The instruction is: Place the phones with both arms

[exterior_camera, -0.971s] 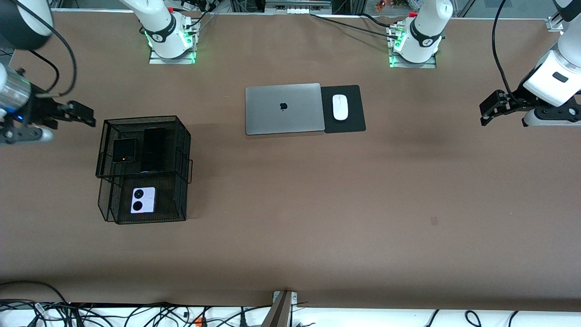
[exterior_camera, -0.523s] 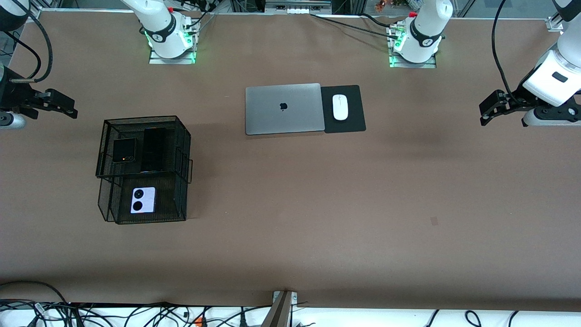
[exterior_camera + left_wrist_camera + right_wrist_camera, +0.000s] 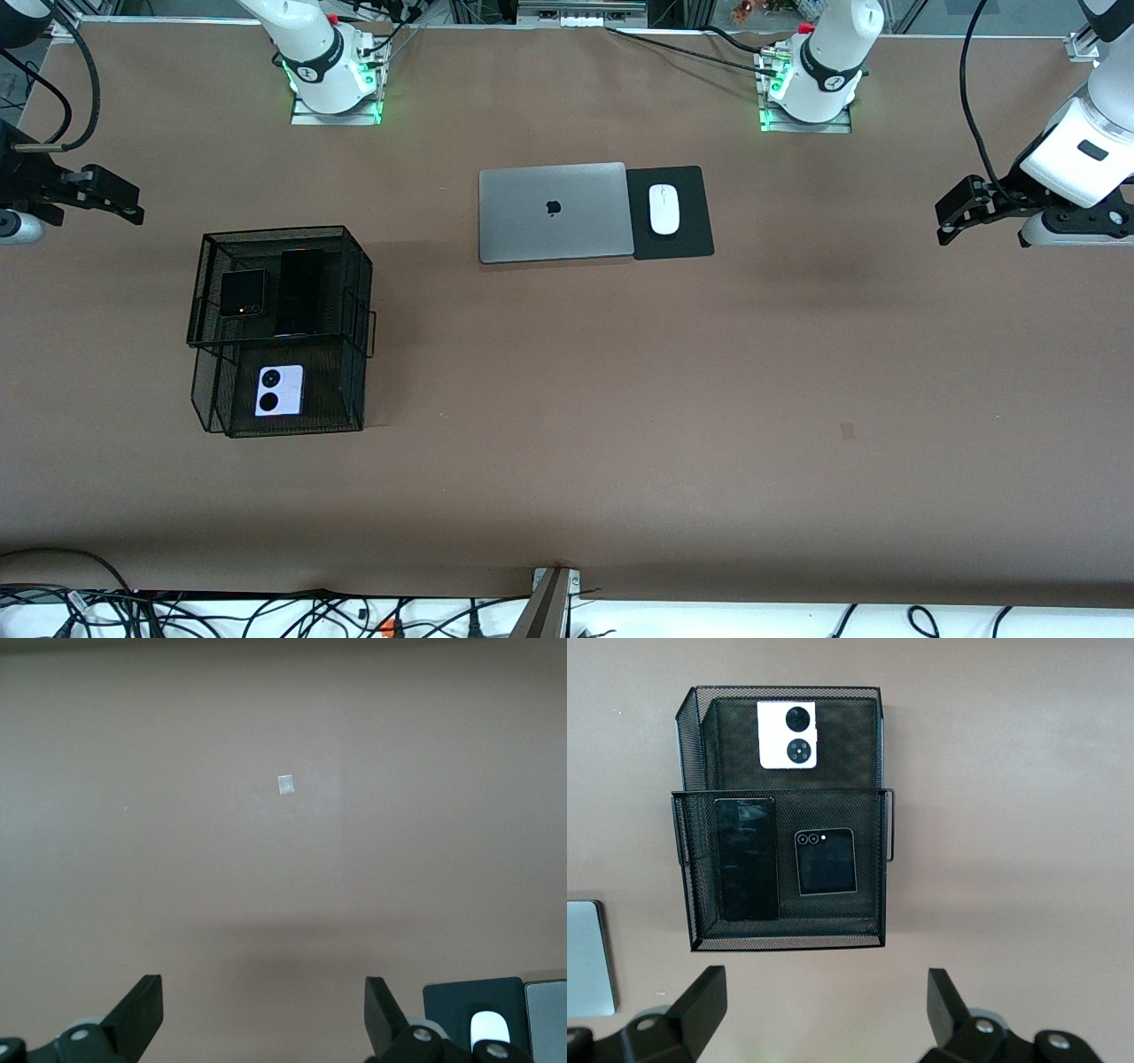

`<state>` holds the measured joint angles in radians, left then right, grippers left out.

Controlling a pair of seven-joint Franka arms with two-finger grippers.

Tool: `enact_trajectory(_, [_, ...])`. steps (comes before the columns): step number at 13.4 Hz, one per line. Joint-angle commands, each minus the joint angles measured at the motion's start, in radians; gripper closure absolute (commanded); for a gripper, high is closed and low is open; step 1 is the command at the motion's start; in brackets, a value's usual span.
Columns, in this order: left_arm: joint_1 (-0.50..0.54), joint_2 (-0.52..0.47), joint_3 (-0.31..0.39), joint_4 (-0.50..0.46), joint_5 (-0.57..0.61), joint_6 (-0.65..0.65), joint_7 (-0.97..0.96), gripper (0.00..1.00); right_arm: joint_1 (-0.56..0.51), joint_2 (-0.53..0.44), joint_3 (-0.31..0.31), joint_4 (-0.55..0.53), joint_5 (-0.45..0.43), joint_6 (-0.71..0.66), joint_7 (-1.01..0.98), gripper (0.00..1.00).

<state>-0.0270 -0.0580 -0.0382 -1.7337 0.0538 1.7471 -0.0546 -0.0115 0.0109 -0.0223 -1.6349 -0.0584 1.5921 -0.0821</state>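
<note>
The only mark we can read is the dark apple logo on the closed silver laptop (image 3: 553, 212); we find no legible writing on the phones. All three phones lie in a black wire-mesh rack (image 3: 359, 310) with two tiers, standing toward the right arm's end of the table. The upper tier holds the small squarish black phone (image 3: 242, 293) beside the long slim black phone (image 3: 300, 291); the lower tier, nearer to the front camera, holds the lilac-white phone (image 3: 279, 390) with its two black circles. The right wrist view shows what the front view does not make plain: the squarish black phone (image 3: 826, 861) carries a row of small lenses along one edge, and the circles on the lilac-white phone (image 3: 787, 734) are ringed camera discs. The right gripper (image 3: 93, 191) hangs over bare table at its end, near the rack, fingers spread apart and empty. The left gripper (image 3: 961, 208) hangs over bare table at its own end, fingers likewise apart and holding nothing. A white mouse (image 3: 664, 209) sits on a black pad (image 3: 691, 230) touching the laptop; the left wrist view catches a corner of that pad (image 3: 461, 1001) and a small pale mark (image 3: 285, 785) on the brown table (image 3: 620, 399).
</note>
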Motion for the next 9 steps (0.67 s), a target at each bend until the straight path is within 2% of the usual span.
enact_trajectory(1, [0.004, 0.001, -0.003, 0.019, -0.015, -0.018, 0.009, 0.00, -0.021, 0.000, 0.024, 0.010, -0.015, -0.018, 0.015, 0.00])
enact_trajectory(9, [0.004, 0.001, -0.003, 0.019, -0.015, -0.018, 0.009, 0.00, -0.022, -0.002, 0.018, 0.003, 0.048, -0.018, 0.016, 0.00])
